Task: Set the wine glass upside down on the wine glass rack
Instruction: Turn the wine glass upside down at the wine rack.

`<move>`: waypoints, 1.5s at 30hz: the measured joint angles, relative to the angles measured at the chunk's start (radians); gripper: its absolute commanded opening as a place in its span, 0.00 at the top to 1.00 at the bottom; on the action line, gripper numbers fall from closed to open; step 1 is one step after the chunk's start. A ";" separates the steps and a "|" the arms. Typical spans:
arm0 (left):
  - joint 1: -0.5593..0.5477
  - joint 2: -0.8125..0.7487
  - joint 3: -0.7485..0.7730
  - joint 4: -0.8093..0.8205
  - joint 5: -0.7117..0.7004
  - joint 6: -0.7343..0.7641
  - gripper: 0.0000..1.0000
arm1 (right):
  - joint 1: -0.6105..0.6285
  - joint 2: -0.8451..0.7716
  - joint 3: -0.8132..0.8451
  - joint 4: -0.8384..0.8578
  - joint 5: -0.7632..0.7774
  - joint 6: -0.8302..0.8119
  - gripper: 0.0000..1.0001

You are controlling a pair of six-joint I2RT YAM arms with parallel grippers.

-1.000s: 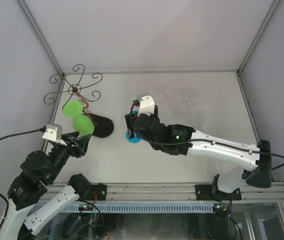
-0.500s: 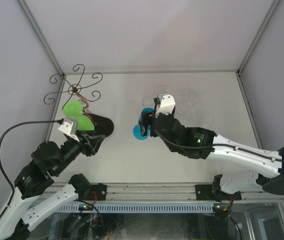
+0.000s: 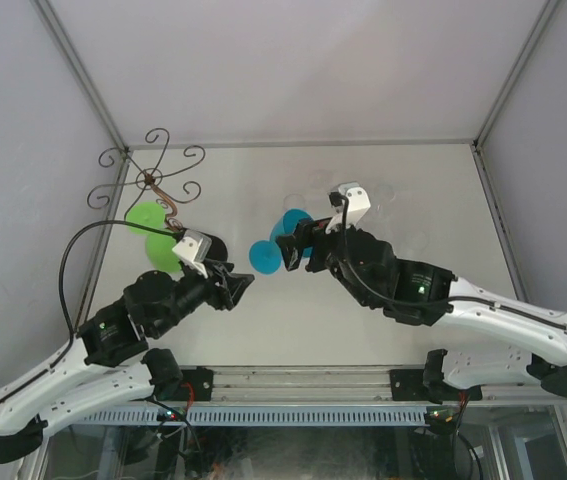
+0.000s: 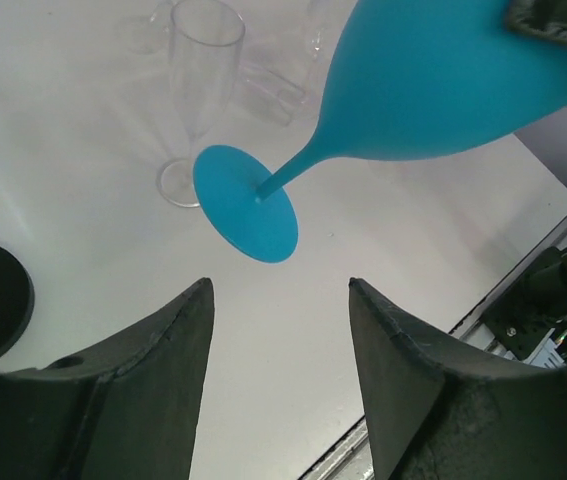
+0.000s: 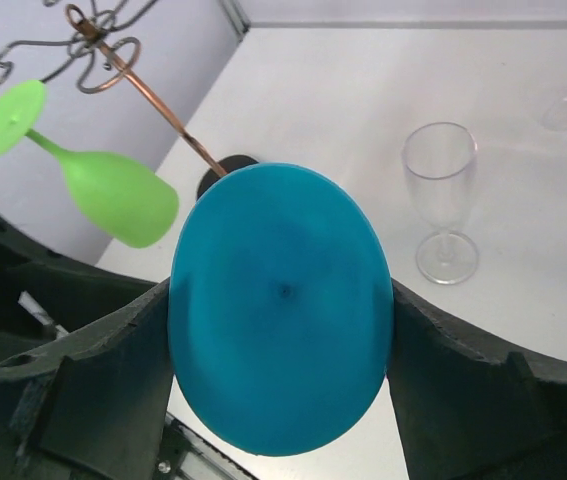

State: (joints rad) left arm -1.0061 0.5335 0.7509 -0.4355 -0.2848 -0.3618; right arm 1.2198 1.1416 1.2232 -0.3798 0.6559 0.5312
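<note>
The right gripper [image 5: 283, 330], clamped on the bowl of the blue wine glass [image 4: 433, 80], now holds it aloft with its foot toward the left gripper [image 4: 281, 300], which has swung in with fingers spread and empty (a handover, I judge), the wine glass rack [image 3: 153, 180] still well apart.

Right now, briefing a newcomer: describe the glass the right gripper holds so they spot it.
Above the white table, find the right gripper. It holds an opaque blue stemmed wine glass sideways, unlike the hanging green glass and upright clear glass.
</note>
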 measured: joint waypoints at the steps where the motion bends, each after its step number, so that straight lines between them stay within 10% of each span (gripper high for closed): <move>1: 0.000 0.004 -0.005 0.009 0.000 -0.010 0.38 | 0.002 -0.016 -0.013 0.023 -0.010 -0.001 0.28; 17: 0.000 -0.008 -0.049 0.137 -0.065 -0.143 0.39 | 0.014 -0.200 -0.175 0.263 -0.142 -0.035 0.29; 34: 0.000 -0.040 -0.052 0.195 -0.081 -0.177 0.98 | 0.015 -0.219 -0.198 0.332 -0.221 -0.041 0.29; 45: 0.004 -0.056 -0.052 0.226 -0.133 -0.186 1.00 | 0.019 -0.216 -0.203 0.331 -0.246 -0.053 0.08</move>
State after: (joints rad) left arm -1.0023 0.4778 0.6991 -0.2096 -0.4175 -0.5476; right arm 1.2388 0.9253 1.0206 -0.0490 0.4095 0.4782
